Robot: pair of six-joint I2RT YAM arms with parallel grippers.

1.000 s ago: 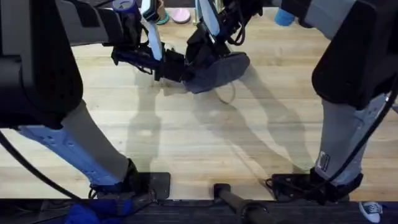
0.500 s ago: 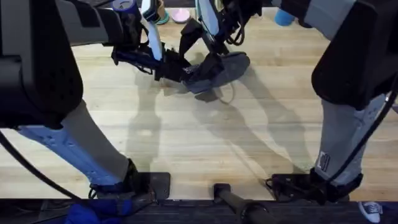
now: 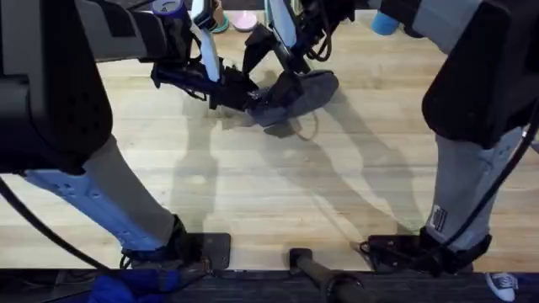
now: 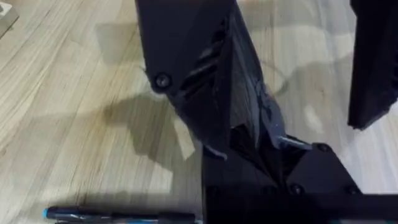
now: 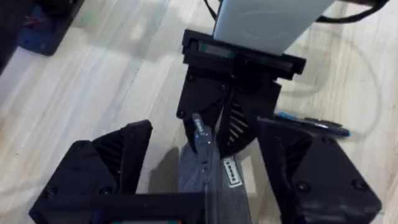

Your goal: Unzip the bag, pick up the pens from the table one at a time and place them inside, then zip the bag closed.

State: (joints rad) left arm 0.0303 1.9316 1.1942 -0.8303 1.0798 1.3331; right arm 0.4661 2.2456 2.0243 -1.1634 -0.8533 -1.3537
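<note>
Both grippers are working at the bag [image 3: 296, 93] on the far part of the table [image 3: 278, 194].

The left gripper [image 3: 249, 98] is pinching the bag's end. In the right wrist view, the right gripper [image 5: 205, 144] is standing open around the zipper pull [image 5: 200, 132], and a pen [image 5: 311, 123] is lying beside.

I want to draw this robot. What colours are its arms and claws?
The arms are mostly black with pale grey sections and black cables. The left gripper and right gripper have chunky black fingers with ribbed pads and small round screws. A white link sits above the left gripper.
</note>
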